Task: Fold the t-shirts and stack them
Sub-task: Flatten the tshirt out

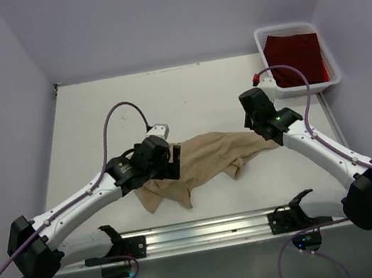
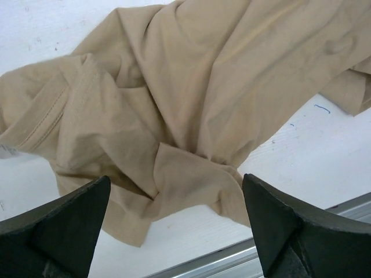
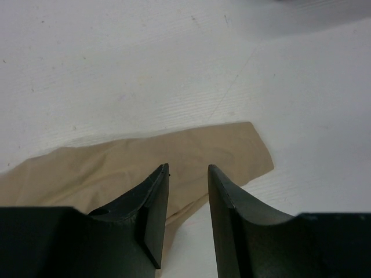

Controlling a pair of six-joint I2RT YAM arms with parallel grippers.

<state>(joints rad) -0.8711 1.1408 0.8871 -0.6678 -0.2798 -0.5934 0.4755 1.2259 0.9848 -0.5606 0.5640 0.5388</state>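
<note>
Tan t-shirt (image 1: pixel 204 161) crumpled at bench (image 1: pixel 194 101) centre. Red t-shirt (image 1: pixel 295 55) in bin (image 1: pixel 260 39) at 1 o'clock. Left end effector (image 2: pixel 175 179) spread wide, right end effector (image 3: pixel 188 168) narrowly parted, neither pinching cloth. Suggest: grab single-layer hem corners, pull toward 9 and 3 to flatten before folding.

White bin (image 1: pixel 285 26), far-right table (image 1: pixel 194 101) corner
</note>
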